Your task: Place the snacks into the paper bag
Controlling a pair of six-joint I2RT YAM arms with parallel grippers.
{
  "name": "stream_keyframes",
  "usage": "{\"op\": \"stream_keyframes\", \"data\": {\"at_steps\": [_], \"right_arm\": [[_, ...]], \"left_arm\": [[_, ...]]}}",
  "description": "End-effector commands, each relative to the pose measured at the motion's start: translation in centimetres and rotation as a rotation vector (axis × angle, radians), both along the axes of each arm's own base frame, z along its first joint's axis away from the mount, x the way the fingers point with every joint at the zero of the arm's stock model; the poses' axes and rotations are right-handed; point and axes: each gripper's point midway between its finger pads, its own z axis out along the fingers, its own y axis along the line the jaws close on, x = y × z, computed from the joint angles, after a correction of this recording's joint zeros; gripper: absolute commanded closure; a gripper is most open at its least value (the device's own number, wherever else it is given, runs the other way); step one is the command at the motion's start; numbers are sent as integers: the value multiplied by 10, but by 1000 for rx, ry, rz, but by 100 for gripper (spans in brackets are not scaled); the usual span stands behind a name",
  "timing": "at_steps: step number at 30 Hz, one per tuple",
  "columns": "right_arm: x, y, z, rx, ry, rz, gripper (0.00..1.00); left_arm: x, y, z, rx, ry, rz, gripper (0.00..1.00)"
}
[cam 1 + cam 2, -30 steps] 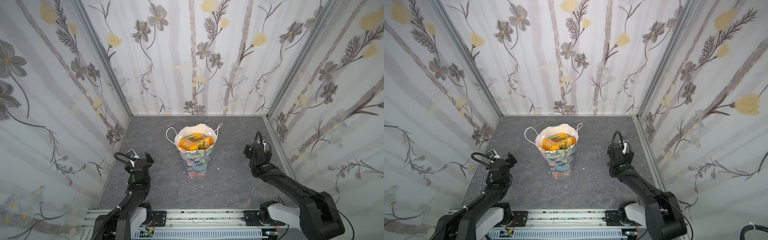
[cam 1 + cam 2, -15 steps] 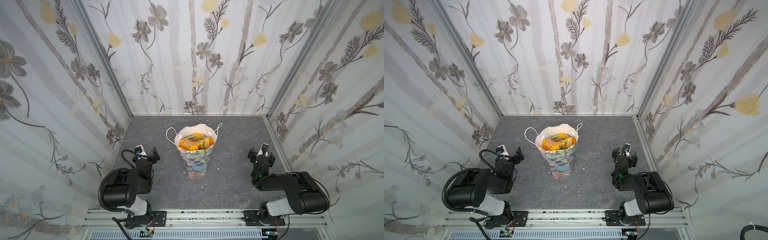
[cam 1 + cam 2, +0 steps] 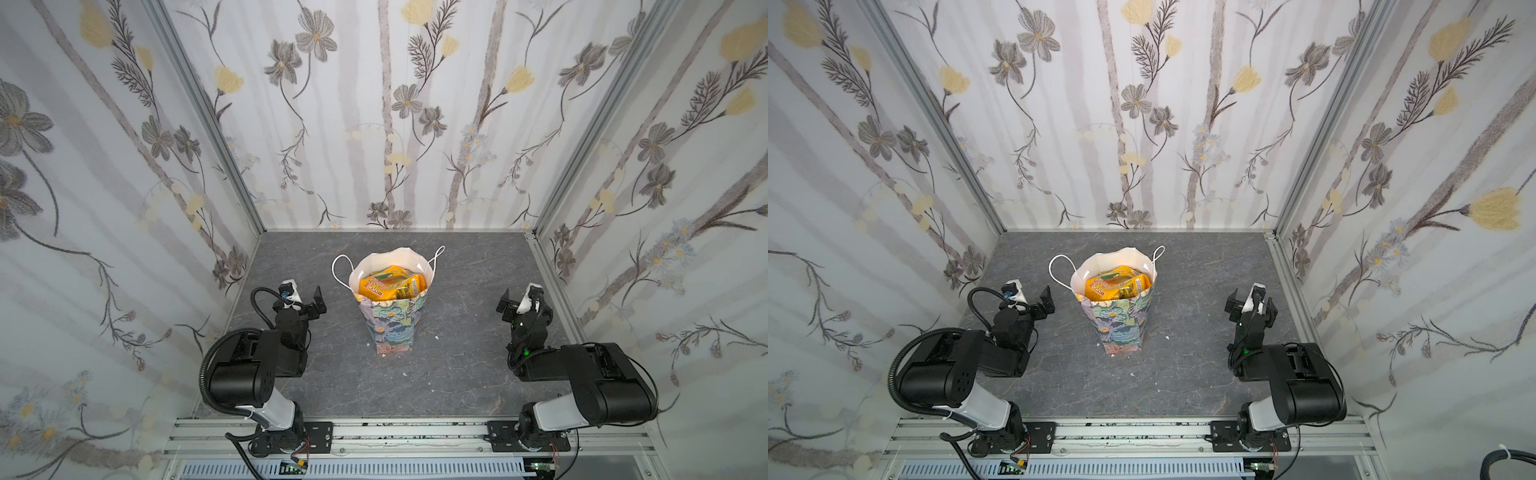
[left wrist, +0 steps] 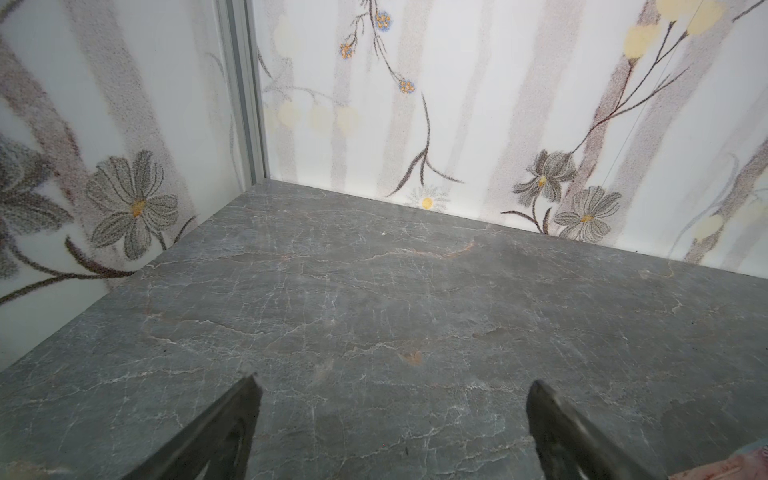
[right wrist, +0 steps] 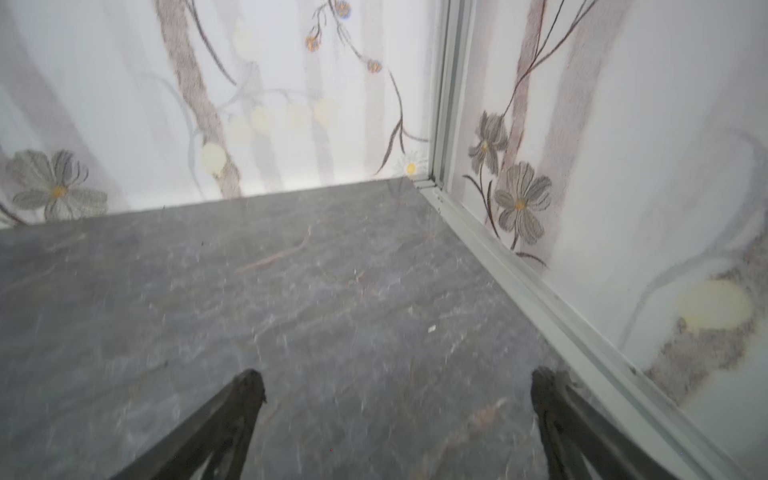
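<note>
The paper bag (image 3: 390, 322) (image 3: 1121, 326) stands upright in the middle of the grey table, with a pastel floral outside, a white inside and two white cord handles. Snacks (image 3: 388, 284) (image 3: 1115, 284), orange and yellow packets, fill it to the rim. No packet lies on the table in any view. My left gripper (image 3: 303, 299) (image 3: 1030, 301) (image 4: 392, 390) is open and empty, to the left of the bag and apart from it. My right gripper (image 3: 523, 302) (image 3: 1252, 305) (image 5: 397, 382) is open and empty, over bare table near the right wall.
Flowered walls close in the table on three sides, with metal posts (image 3: 208, 120) at the corners. A metal rail (image 5: 540, 291) runs along the right wall's foot. The arm bases sit on the front rail (image 3: 395, 432). Small white crumbs (image 3: 436, 337) lie beside the bag.
Both arms' big joints have come forward, away from the front rail. Both grippers stay open. The bag has not moved.
</note>
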Motion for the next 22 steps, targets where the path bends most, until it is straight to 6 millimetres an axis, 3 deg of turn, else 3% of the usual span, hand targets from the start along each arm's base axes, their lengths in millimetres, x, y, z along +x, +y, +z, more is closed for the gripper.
{"op": "stream_keyframes", "data": {"at_steps": [1, 3, 22], "right_arm": [[13, 3, 35, 32, -123, 14, 0], [27, 6, 32, 20, -96, 27, 0], [25, 7, 33, 20, -102, 36, 0]], "left_arm": [[2, 0, 7, 12, -25, -1, 0], [2, 0, 6, 12, -22, 1, 0], [3, 0, 6, 11, -21, 1, 0]]}}
